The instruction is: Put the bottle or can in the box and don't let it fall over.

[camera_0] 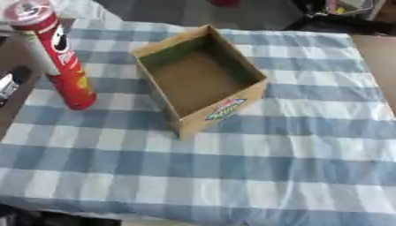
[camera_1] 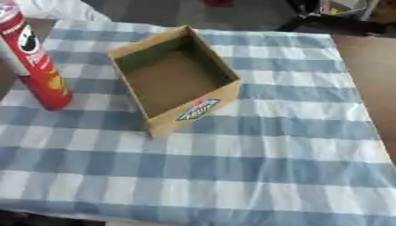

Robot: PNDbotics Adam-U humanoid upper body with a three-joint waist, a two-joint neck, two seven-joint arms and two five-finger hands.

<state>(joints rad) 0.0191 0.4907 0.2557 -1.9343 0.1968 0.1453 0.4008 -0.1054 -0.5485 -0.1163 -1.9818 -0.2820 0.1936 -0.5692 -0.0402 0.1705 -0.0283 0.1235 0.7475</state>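
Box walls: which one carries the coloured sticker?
The near-right outer wall of the box, facing the camera's lower right. Its sticker sits near that wall's middle; the other visible walls are plain cardboard.

The open cardboard box (camera_0: pixel 199 79) sits in the middle of the checked cloth (camera_0: pixel 232 176), mouth facing up, its interior bare and nothing across the opening. Just to its left stands the tall red can (camera_0: pixel 55 55), upright and leaning a little in the view, near the cloth's left edge; a strip of cloth separates can and box, so they stand apart. The can rises well above the box walls. Something dark (camera_0: pixel 12 81) shows at the far left edge beside the can, too blurred to identify. To the right of the box and in front of it the cloth lies wide and flat, with nothing standing on it.
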